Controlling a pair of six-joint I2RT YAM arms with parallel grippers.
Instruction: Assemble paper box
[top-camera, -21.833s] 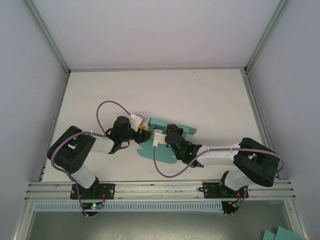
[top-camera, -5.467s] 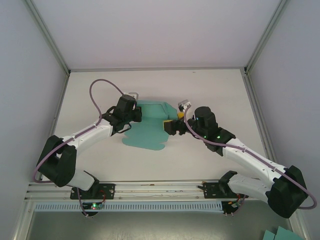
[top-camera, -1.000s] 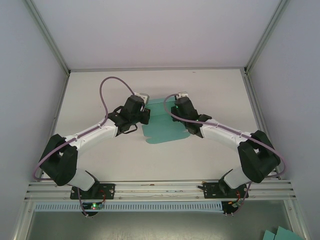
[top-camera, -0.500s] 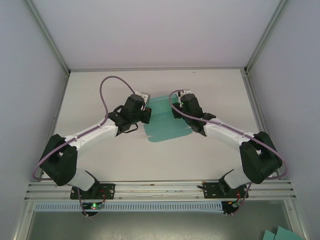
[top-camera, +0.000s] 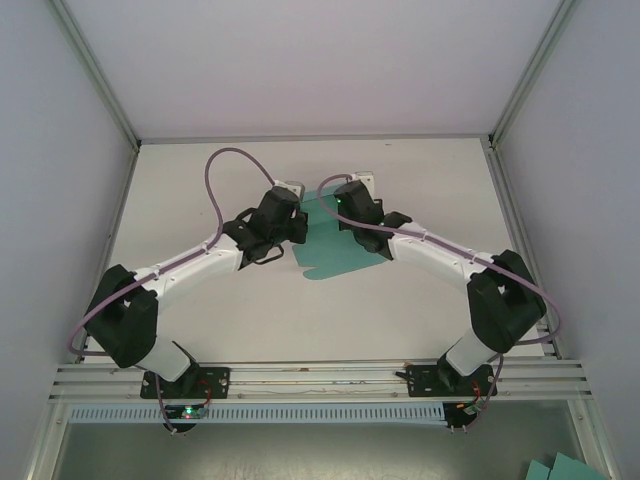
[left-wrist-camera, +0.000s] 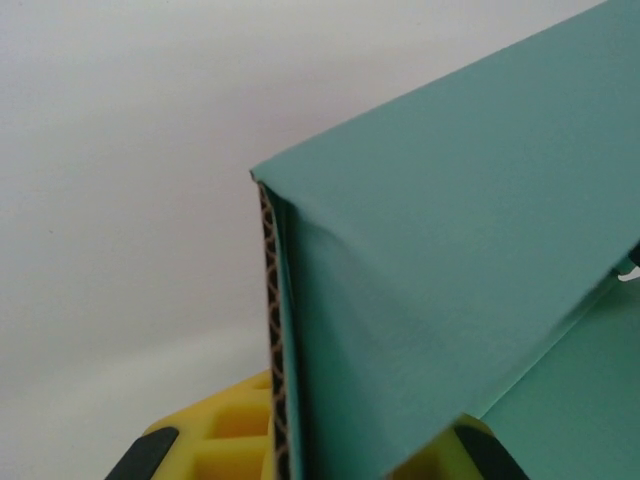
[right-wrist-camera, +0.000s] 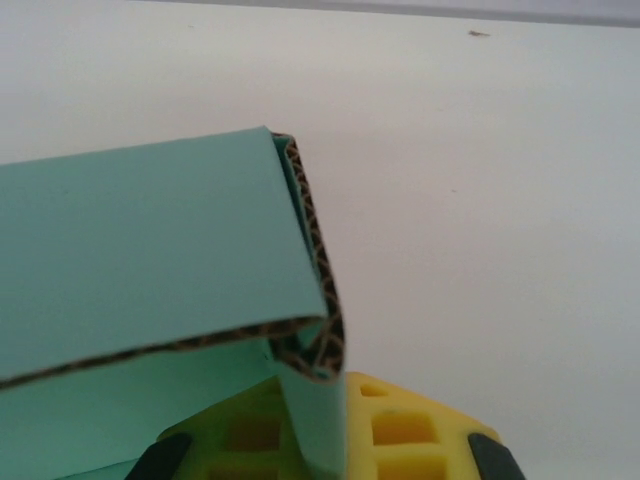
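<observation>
Since a second ago the right gripper has slid left along the far edge of the paper box and pinched shut. The box is held up off the table, just far of centre, between the arms. A flap is doubled over at each far corner, and the near panel is flat. The left gripper is clamped on the left fold, the right on the other. Whether any wall stands upright I can't quite tell. Most of the folding, I judge, remains.
</observation>
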